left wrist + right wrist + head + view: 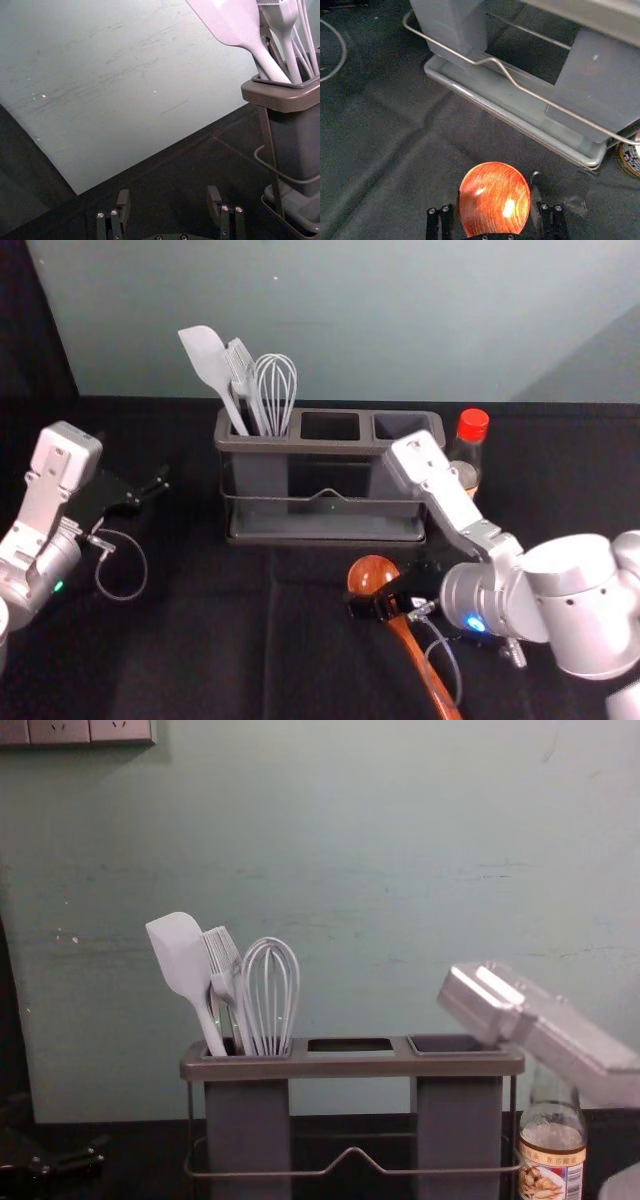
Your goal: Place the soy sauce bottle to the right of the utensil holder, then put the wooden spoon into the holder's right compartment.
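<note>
My right gripper (378,598) is low over the table in front of the utensil holder (325,540), around the wooden spoon (372,574) just below its bowl; the handle slants toward the near edge. In the right wrist view the fingers of the right gripper (495,207) stand wide apart, one each side of the spoon's bowl (495,197). The soy sauce bottle (468,452), red-capped, stands upright right of the holder; the chest view shows the bottle's label (552,1170). My left gripper (152,490) is parked at the left, and in its wrist view the left gripper (168,205) is open and empty.
A white spatula (207,360), a brush and a whisk (276,390) stand in the holder's left compartment. The middle compartment (330,426) and right compartment (402,424) have open tops. A wall (340,320) rises behind the black-covered table.
</note>
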Available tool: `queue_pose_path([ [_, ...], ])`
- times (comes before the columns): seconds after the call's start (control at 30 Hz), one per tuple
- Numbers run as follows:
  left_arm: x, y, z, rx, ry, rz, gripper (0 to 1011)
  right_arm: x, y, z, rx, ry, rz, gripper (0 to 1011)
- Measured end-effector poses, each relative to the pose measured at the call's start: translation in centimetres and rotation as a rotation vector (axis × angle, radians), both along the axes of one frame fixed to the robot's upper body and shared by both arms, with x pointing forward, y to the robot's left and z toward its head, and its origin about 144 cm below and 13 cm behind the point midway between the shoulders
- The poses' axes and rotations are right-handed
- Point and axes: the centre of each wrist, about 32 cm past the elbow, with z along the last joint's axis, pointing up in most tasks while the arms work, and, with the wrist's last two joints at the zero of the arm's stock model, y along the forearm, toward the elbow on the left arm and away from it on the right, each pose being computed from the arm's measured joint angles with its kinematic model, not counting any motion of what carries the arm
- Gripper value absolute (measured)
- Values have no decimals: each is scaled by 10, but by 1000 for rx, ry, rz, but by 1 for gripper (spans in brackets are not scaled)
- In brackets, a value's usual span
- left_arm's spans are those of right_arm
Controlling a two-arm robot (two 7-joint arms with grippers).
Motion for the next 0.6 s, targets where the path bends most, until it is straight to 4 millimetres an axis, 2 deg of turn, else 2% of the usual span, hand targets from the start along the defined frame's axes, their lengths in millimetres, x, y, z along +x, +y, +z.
queue_pose_path([
  [0.3, 0, 0, 0, 0, 0, 0, 1005, -12, -18, 16, -2, -2, 34, 837],
  [0.6, 0, 0, 0, 0, 0, 0, 1005, -27, -51, 20, 5, 18, 41, 837],
])
